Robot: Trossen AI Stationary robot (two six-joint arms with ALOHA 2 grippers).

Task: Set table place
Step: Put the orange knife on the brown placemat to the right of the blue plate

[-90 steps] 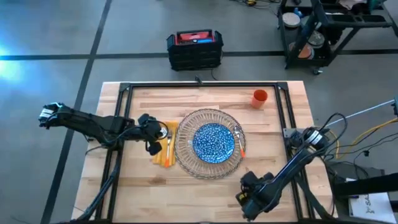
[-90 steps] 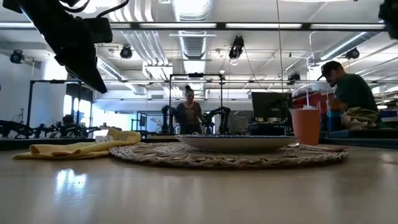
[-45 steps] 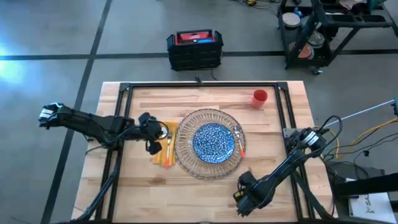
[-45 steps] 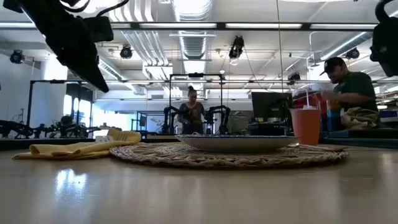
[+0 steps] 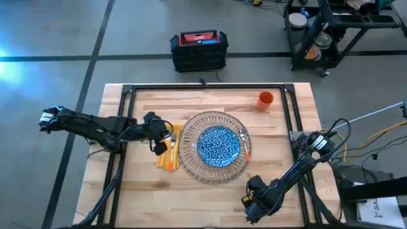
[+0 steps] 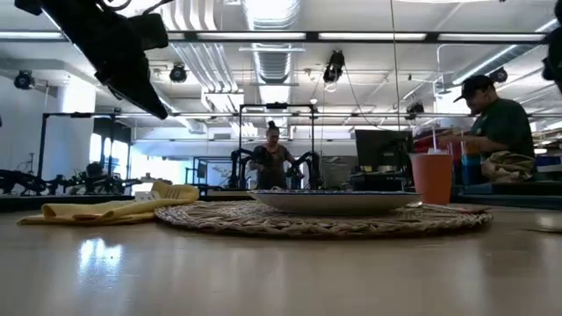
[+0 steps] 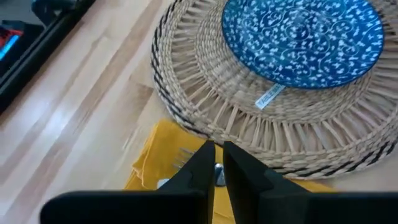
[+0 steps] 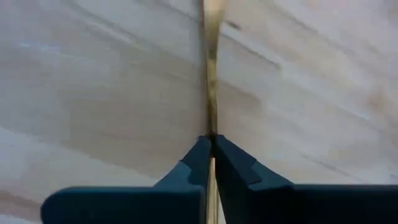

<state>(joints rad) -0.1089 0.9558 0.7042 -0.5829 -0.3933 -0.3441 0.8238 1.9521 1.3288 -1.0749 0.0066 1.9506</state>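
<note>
The left pincer has its fingers pressed together on nothing; the right one grips a thin gold-coloured utensil. On the wooden table (image 5: pixel 210 187), the left pincer (image 5: pixel 160 145) hangs above the yellow napkin (image 5: pixel 166 151), while the right pincer (image 5: pixel 249 205) hovers low at the near edge, well apart from the setting. At the table's middle lies a round woven placemat (image 5: pixel 212 147), with the blue-patterned plate (image 5: pixel 218 145) centred on it. The napkin sits touching the mat's left rim, orange-handled cutlery (image 5: pixel 170 162) on it. The small orange cup (image 5: pixel 265 100) stands apart near the far right corner.
</note>
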